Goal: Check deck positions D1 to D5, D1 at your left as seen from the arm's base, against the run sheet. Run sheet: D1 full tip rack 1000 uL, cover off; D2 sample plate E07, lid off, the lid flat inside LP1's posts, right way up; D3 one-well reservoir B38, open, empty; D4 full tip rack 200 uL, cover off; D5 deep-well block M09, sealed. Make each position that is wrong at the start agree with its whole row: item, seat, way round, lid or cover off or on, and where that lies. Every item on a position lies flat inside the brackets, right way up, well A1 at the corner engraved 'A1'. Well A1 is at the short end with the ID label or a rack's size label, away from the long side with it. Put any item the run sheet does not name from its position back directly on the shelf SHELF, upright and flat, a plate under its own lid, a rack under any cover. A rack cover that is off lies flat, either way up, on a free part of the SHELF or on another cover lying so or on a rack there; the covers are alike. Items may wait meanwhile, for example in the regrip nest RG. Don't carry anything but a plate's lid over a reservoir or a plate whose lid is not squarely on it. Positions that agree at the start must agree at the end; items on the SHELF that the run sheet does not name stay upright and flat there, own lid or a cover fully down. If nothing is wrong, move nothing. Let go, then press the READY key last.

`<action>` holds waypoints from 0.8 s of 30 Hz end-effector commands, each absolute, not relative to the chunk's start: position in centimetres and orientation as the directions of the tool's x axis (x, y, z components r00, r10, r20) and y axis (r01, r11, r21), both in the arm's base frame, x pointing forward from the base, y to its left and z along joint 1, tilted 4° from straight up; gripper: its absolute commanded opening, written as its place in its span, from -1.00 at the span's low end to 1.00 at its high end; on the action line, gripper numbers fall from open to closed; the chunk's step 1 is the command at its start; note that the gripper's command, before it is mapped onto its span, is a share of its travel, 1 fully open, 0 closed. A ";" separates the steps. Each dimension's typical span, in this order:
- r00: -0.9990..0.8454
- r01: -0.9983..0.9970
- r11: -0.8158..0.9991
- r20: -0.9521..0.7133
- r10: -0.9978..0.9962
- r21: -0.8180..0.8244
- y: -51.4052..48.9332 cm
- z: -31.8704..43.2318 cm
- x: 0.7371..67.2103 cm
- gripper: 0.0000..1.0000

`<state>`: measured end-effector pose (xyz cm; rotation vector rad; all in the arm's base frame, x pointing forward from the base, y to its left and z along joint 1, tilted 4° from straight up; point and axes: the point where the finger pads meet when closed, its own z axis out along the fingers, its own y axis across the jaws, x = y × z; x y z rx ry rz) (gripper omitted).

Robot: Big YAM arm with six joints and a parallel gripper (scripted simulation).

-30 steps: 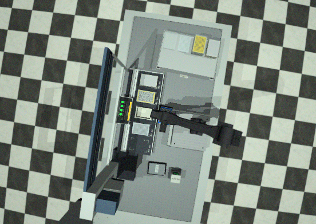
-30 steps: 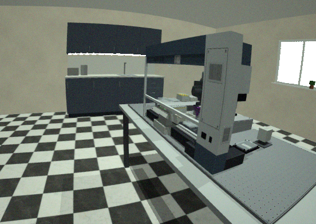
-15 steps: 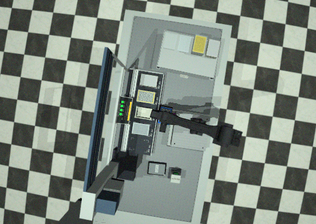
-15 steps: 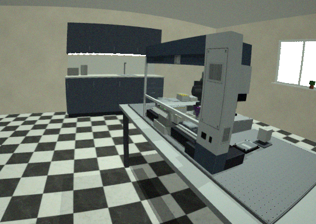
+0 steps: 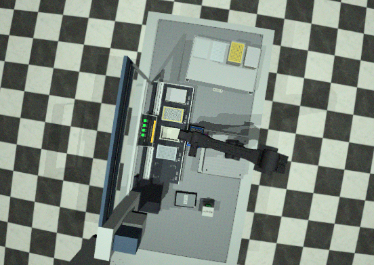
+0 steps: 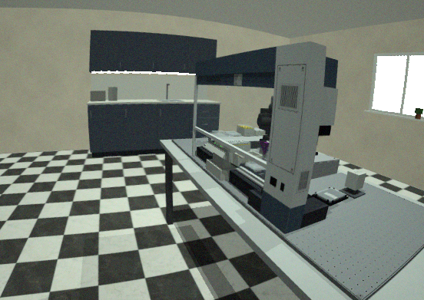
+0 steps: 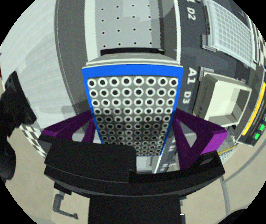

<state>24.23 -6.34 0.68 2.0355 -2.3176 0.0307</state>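
A blue tip rack with a full grid of tips stands on the table plate beside the deck, and also shows in the top view. My gripper is open, its purple fingers against both long sides of the rack, about midway along it. In the top view the gripper is next to the one-well reservoir at D3. D2 has a white plate. D4 has a yellow tip rack. D5 has a pale sealed block. D1 holds nothing.
The SHELF at the far end carries several items, one a yellow rack. A flat lid lies in the post frame near the READY key. The instrument's gantry runs along the deck's far side.
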 end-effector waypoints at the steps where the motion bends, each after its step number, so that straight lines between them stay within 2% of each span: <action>1: -0.132 -0.991 0.131 0.058 -0.989 -0.028 -6.8 2.9 26.6 1.00; 15: -0.132 -0.991 0.130 0.058 -0.990 -0.031 -6.5 5.1 26.7 1.00; 16: -0.127 -0.992 0.127 0.055 -0.990 0.008 -6.3 4.2 25.9 1.00; 24: -0.129 -0.991 0.128 0.058 -0.990 -0.033 -6.3 6.7 26.7 1.00</action>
